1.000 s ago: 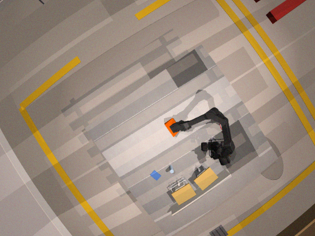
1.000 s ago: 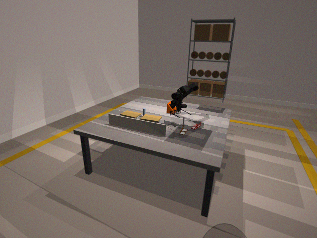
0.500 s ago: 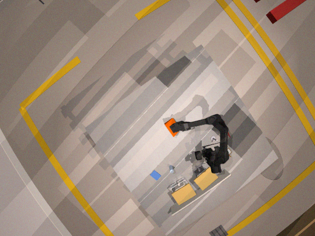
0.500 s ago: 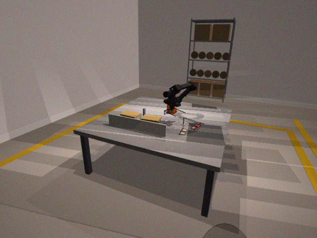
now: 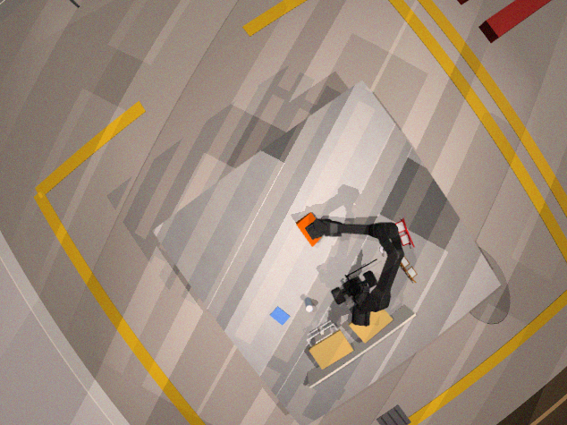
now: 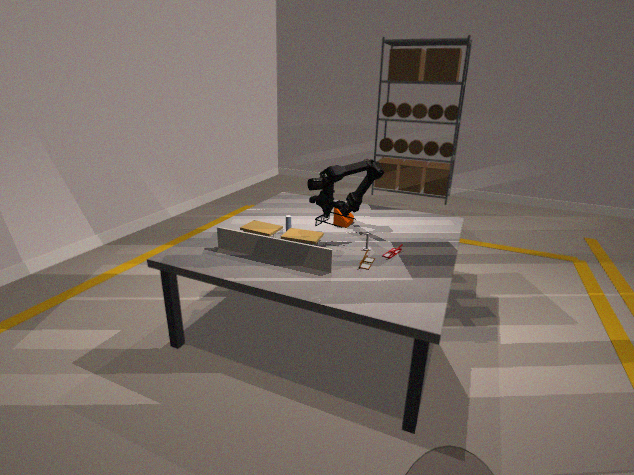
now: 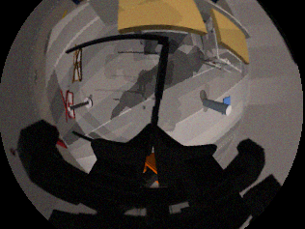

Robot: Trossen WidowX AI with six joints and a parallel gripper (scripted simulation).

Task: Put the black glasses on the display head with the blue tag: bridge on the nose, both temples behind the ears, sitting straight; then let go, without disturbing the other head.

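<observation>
My gripper is shut on the black glasses, held above the table. In the wrist view their front runs up from the fingertips and a long temple points left; another temple end shows at lower left. One display head, pale and wire-like, stands in front of one yellow board. The other head is a dark shape in shadow before the second yellow board. Neither touches the glasses. I cannot make out which head has the blue tag.
Brown glasses and red glasses lie beside a thin white post. A blue-grey cylinder stands near a flat blue square. A low grey wall runs behind the boards.
</observation>
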